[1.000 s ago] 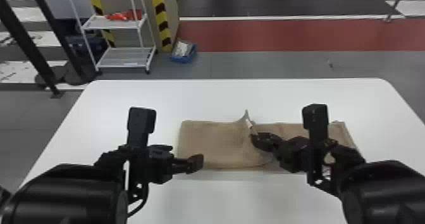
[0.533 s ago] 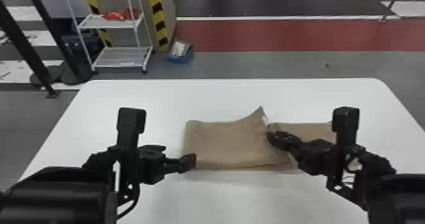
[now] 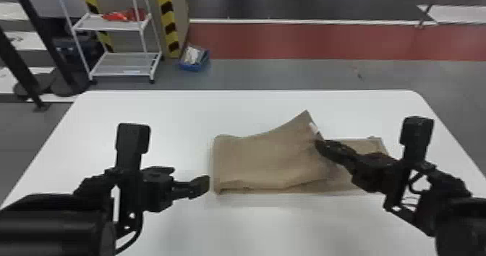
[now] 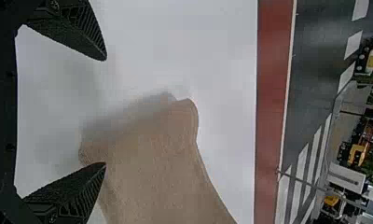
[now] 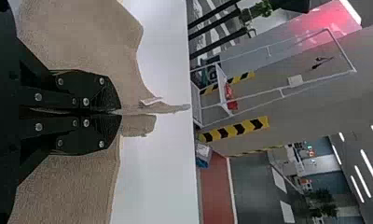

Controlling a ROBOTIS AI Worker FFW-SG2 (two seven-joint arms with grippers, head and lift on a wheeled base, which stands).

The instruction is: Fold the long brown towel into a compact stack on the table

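The right gripper (image 3: 319,145) has its fingers pinched shut on the raised edge of the towel (image 3: 267,161), beside the white tag (image 3: 313,128), I'd guess to guide that upper layer over the flat part beneath. The towel lies across the middle of the table (image 3: 162,121); just off its left end the left gripper (image 3: 205,184) hangs with fingers spread, perhaps to leave the cloth free to slide.
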